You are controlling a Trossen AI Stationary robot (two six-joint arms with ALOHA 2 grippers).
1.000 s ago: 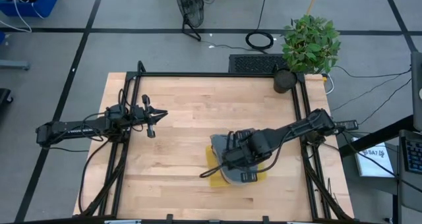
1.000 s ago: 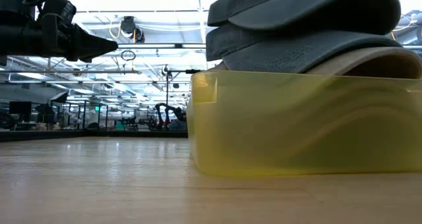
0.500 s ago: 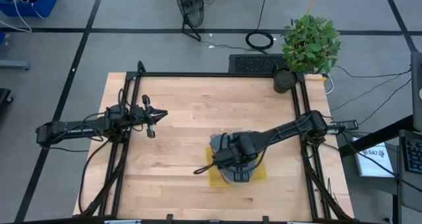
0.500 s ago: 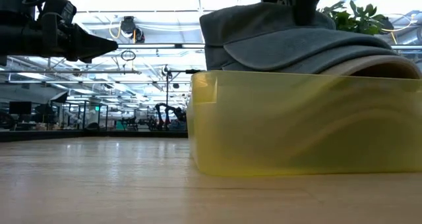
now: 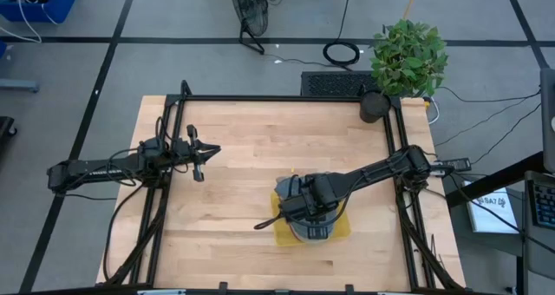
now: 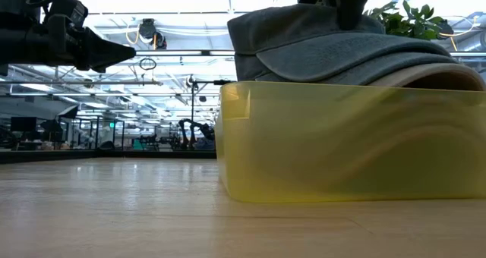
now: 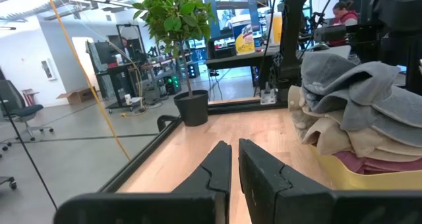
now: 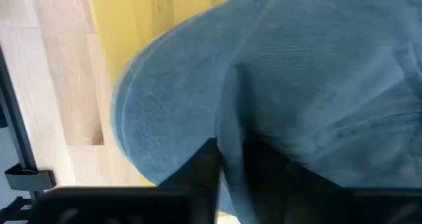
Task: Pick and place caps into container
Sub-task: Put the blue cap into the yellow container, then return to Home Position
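Observation:
A yellow tray [image 5: 281, 232] [image 6: 342, 144] sits on the wooden table, piled with caps. Grey-blue caps [image 6: 334, 45] lie on top, with tan and maroon ones under them [image 7: 359, 151]. My right gripper [image 5: 309, 210] [image 8: 231, 161] is over the pile, opening to let go of the top grey-blue cap [image 8: 283, 72]. That cap's brim hangs past the tray's rim. My left gripper [image 5: 208, 152] [image 7: 234, 155] hovers shut above the table's left part, well away from the tray. My right gripper is letting go of a raised fold of the top grey-blue cap's cloth [image 8: 229, 128] between its two fingers, coming from above and pointing down. The cap rests on the pile in the tray, brim toward the table's near edge. How many layers are in the fold, I cannot tell.
A black pot with a green plant [image 5: 375, 107] [image 7: 191, 109] stands at the table's far right corner. A black frame rail [image 5: 286, 98] runs round the table's edges. Bare wood lies between the two arms and beyond the tray.
My right gripper has moved down and a little toward the table's left edge, and is now letting go of the top grey-blue cap. The cap has sunk from a raised, flat position onto the pile, and its crown now slumps. In the last half second it has hardly moved.

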